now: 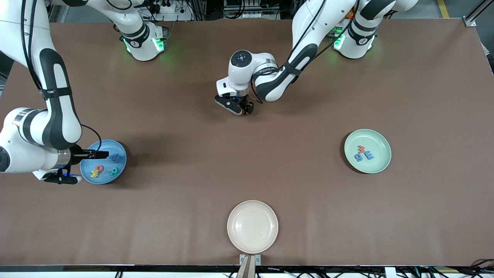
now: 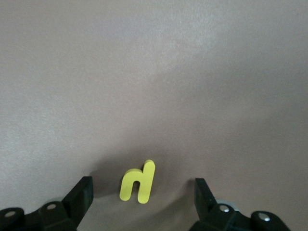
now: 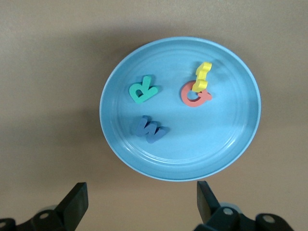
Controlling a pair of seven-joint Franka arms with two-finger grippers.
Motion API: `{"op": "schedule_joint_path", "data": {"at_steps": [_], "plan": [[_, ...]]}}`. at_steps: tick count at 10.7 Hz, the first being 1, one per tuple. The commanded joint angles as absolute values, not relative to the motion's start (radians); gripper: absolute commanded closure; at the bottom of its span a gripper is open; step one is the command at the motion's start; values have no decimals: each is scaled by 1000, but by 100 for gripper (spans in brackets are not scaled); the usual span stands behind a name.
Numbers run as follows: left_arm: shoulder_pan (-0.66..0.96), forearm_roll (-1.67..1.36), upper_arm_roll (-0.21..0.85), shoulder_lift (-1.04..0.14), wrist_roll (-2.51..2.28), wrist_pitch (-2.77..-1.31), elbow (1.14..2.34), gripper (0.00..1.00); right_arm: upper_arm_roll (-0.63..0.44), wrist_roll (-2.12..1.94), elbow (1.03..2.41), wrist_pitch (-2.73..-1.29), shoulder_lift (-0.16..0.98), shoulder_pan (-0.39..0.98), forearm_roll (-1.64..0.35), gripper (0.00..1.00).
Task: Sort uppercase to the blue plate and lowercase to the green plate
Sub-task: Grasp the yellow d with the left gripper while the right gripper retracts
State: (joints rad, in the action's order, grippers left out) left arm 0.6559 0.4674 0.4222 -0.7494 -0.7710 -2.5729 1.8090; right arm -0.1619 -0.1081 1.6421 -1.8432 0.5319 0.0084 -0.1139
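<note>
Left tool [image 2: 139, 204], spread, straddles a yellow hooked letter [image 2: 138, 182] hidden in the front view.

Even overhead light, soft shadows under the arms; wrist views slightly soft.

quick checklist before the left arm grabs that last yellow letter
1. Left pincer open, jaws either side of the yellow letter: ok.
2. Letter flat on bare table, nothing touching it: ok.
3. Green plate has room beside its three letters: ok.
4. Right pincer open, by the blue plate, away from the left arm's path: ok.
5. Blue plate holds R, W, Q, I: ok.
6. Pincer low enough to close: cannot tell.
</note>
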Motion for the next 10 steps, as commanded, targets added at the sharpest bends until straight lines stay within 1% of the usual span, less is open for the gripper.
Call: {"op": "schedule_joint_path", "data": {"at_steps": [1, 3, 4, 5, 6, 7, 10], "plan": [[675, 466, 408, -755, -795, -2572, 1796, 12, -152, -120, 1771, -1887, 418, 20, -69, 0], [675, 466, 403, -756, -793, -2572, 1795, 29, -152, -126, 1847, -1910, 358, 34, -63, 0], [675, 466, 402, -756, -793, -2572, 1795, 43, -152, -126, 1896, -1925, 316, 40, -60, 0], [675, 466, 402, -756, -793, -2572, 1796, 62, -152, -126, 1966, -1966, 266, 47, -40, 0], [675, 466, 400, -756, -795, -2571, 1799, 87, -152, -126, 2032, -2001, 214, 48, -31, 0], [675, 466, 400, -755, -801, -2565, 1801, 100, -150, -126, 2072, -2003, 166, 48, -31, 0], [666, 471, 380, -727, -798, -2537, 1802, 100, -141, -126, 2184, -1988, 37, 61, -31, 0]]}}
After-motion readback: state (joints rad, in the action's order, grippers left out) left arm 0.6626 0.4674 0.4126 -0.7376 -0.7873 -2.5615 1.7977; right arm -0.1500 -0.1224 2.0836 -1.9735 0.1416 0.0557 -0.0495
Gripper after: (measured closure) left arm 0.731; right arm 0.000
